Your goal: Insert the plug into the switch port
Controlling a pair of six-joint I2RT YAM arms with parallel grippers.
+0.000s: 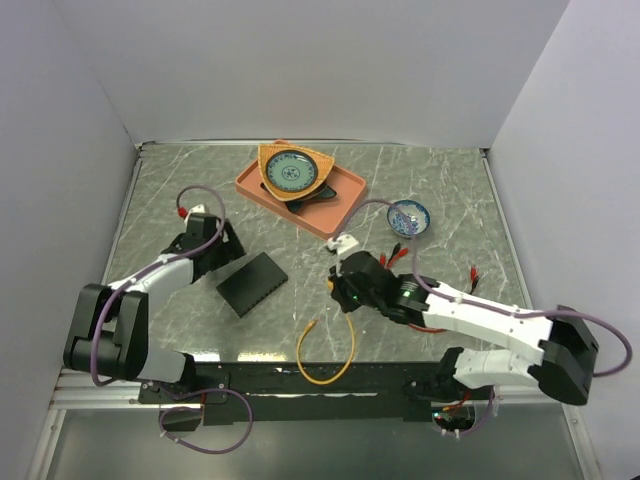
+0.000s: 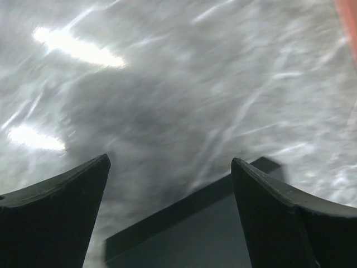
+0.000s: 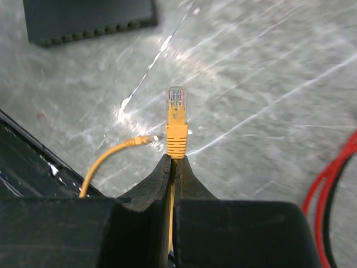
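The flat black switch box (image 1: 252, 284) lies on the marble table, left of centre. In the right wrist view it sits at the top left (image 3: 89, 17), with its row of ports (image 3: 95, 37) along the edge facing my right gripper. My right gripper (image 3: 176, 157) is shut on the yellow cable just behind the plug (image 3: 177, 114), which points toward the box from a distance. In the top view this gripper (image 1: 335, 285) is right of the box. My left gripper (image 2: 170, 162) is open and empty, hovering beside the box's back-left edge (image 2: 195, 234); it also shows in the top view (image 1: 230, 250).
The yellow cable (image 1: 325, 362) loops near the front edge, and its free end (image 3: 142, 139) lies on the table. An orange tray (image 1: 340, 205) with a patterned bowl stands at the back. A small blue bowl (image 1: 408, 216) and red leads (image 3: 329, 173) are on the right.
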